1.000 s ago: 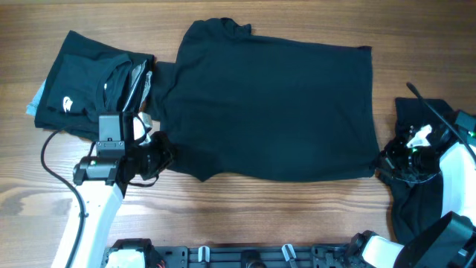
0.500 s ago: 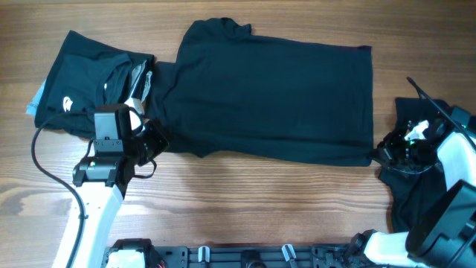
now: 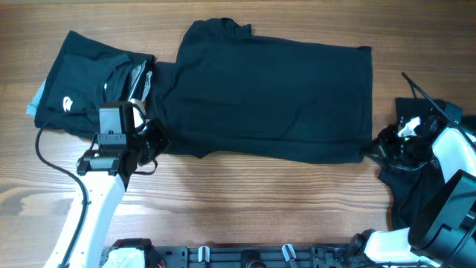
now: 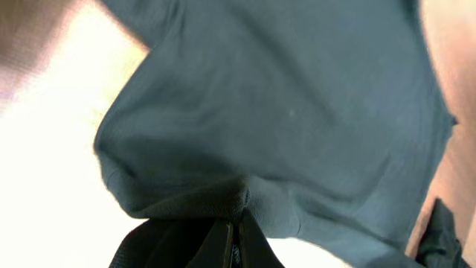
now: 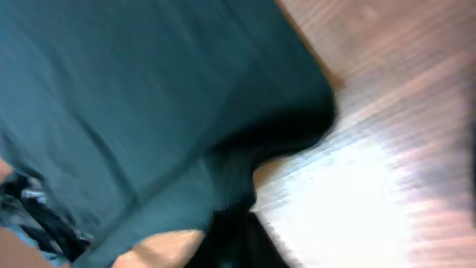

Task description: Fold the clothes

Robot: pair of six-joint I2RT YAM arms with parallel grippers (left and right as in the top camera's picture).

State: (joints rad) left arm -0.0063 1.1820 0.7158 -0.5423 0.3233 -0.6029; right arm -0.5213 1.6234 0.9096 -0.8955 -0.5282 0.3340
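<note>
Both hands (image 3: 155, 140) (image 3: 373, 151), apparently gripping the shirt (image 3: 268, 97), have dragged its hem toward the far side.

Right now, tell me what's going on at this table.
Two robot arms are folding clothes. The left gripper pinches the near left corner of the spread black shirt, and the right gripper pinches its near right corner. A folded pile of dark garments lies at the far left, and a crumpled garment lies at the right edge. The fold is not yet made.
</note>
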